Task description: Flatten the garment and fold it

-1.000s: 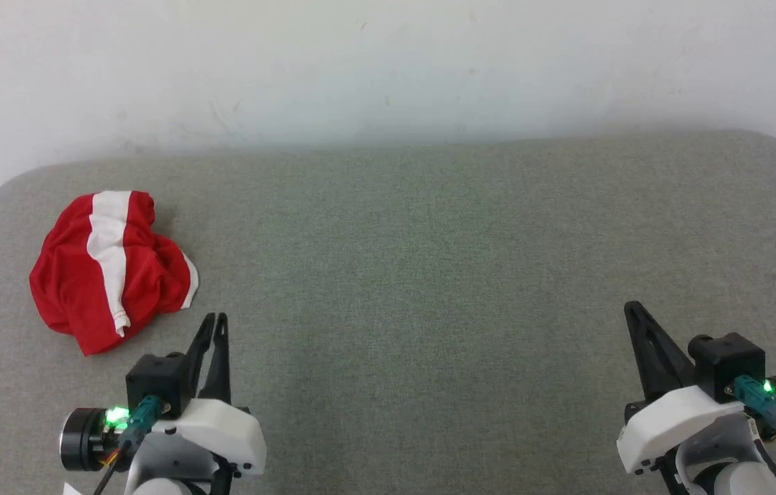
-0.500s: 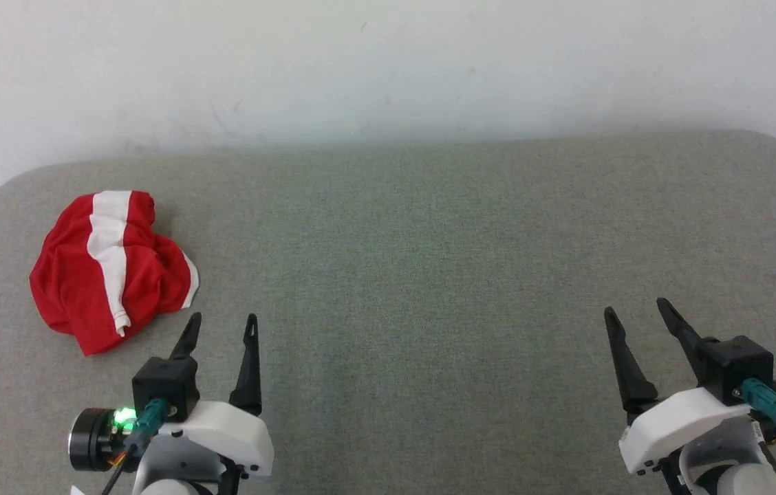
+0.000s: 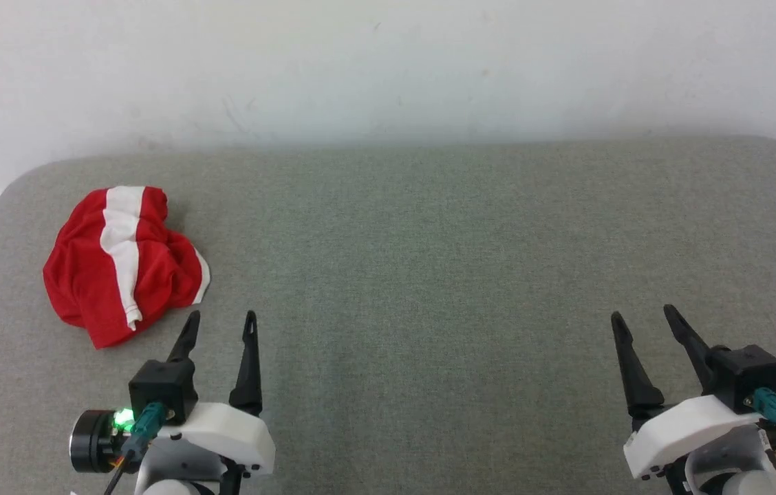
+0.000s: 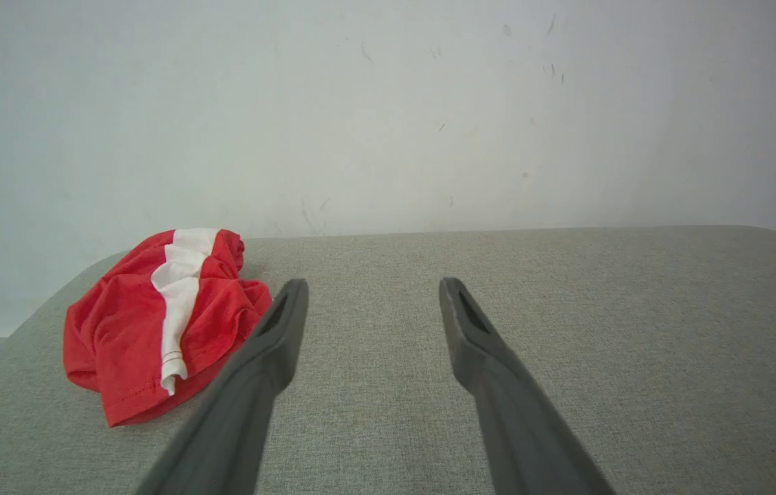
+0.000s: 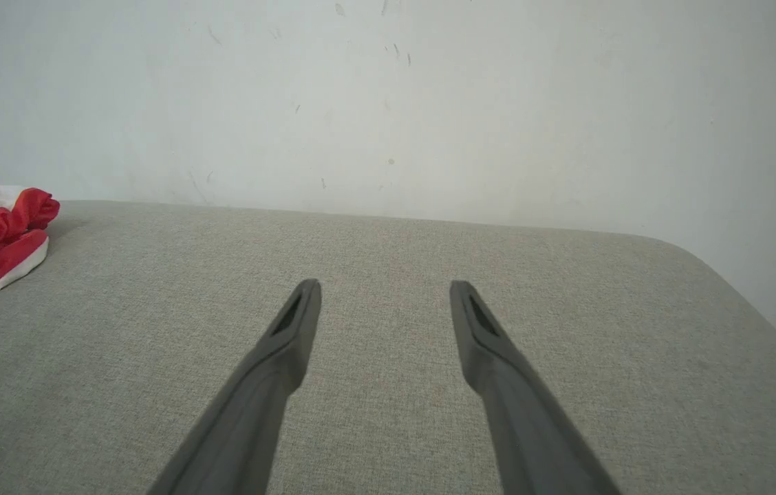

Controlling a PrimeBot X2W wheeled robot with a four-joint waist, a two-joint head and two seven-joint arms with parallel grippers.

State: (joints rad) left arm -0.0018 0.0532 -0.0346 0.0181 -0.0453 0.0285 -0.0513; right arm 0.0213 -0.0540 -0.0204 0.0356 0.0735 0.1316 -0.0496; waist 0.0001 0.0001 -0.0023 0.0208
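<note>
The garment (image 3: 123, 265) lies bunched in a red heap at the nine o'clock end of the pad (image 3: 429, 240), its white stripe (image 3: 120, 234) showing but waist and legs lost in the folds. The left gripper (image 3: 221, 316) sits near its five o'clock, fingers spread wide and empty. The right gripper (image 3: 641, 313), equally spread, is well apart toward three o'clock.

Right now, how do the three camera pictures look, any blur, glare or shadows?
Head view: soft even light, no glare, the garment sharp, faint shadow beside it. Left wrist view: left gripper blurs toward the bottom edge. Right wrist view: right gripper likewise soft, wall dims rightward.
</note>
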